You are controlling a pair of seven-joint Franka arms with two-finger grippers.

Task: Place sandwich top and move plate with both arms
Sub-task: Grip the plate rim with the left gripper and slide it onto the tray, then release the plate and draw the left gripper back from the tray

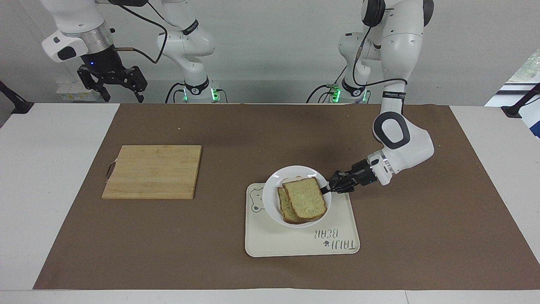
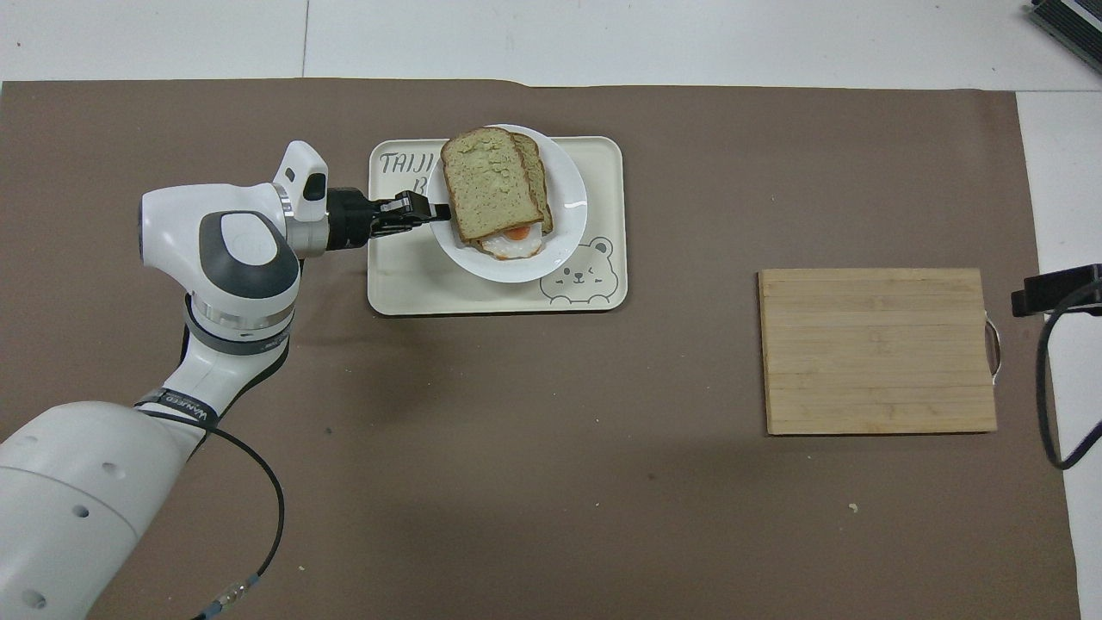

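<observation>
Right gripper [image 1: 121, 89] is held high in the air above the table edge at the right arm's end, at the robots' own side; fingers are spread, nothing is carried. That arm is seen waiting.

Cutting board [image 1: 152, 171], of wood, lies flat on the brown paper mat [image 1: 422, 236] toward the right arm's end, bare.

Left gripper [image 1: 326, 188] is stretched out low over the tray's edge toward the left arm's end. Its fingertips are pressed together on the rim of the plate [image 1: 274, 185], which is pinched there. The plate is carried over the tray [image 1: 295, 242]; whether it touches the tray cannot be told.

On the plate the sandwich top [image 1: 304, 198] is laid over a second bread slice [image 1: 283, 207], offset slightly so the lower slice shows at one side. A fried egg [image 2: 515, 244] is seen peeking out from under the bread at the edge nearer the robots.

The tray's lettering remains uncovered farther from the robots than the plate.
</observation>
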